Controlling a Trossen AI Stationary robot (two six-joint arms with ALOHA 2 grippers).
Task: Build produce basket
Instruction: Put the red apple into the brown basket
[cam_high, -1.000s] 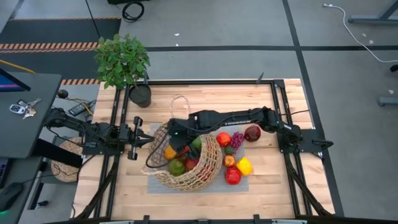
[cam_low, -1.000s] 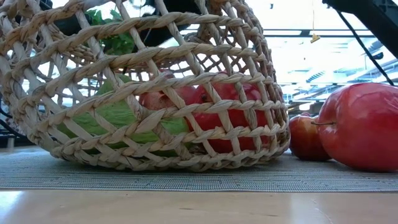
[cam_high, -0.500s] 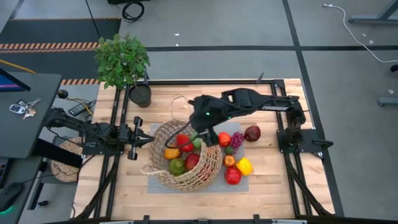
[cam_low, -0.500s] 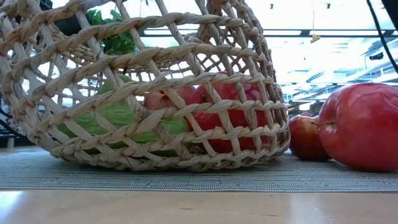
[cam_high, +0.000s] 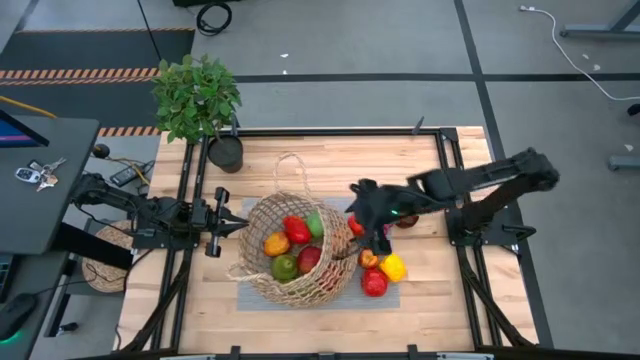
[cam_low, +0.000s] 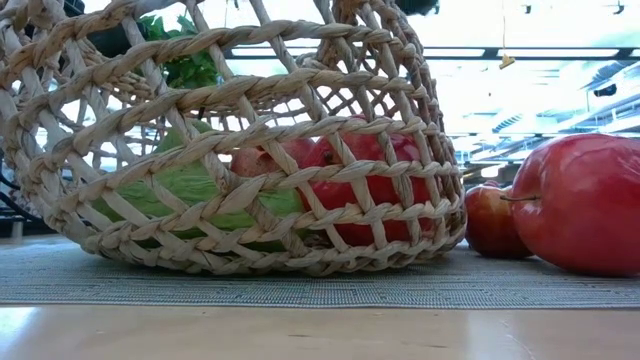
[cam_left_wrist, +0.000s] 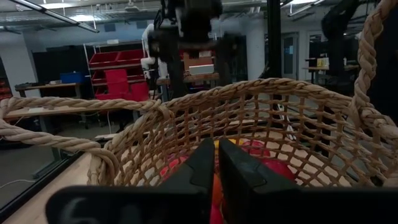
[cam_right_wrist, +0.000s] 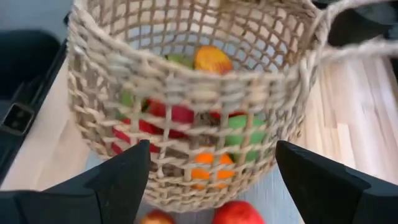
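The right gripper (cam_high: 377, 238), jaws spread empty, hovers over loose red and yellow produce (cam_high: 383, 274) beside the tan wicker basket (cam_high: 300, 290).

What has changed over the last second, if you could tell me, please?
The right tool has pulled back out of the basket toward the loose produce beside it, open and empty. The left tool, shut at the basket's rim, has not moved, nor has the basket.

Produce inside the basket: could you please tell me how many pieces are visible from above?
5 in the basket: orange piece at the left, red piece and light green piece far side, darker green piece and dark red piece near side. More may be hidden underneath.
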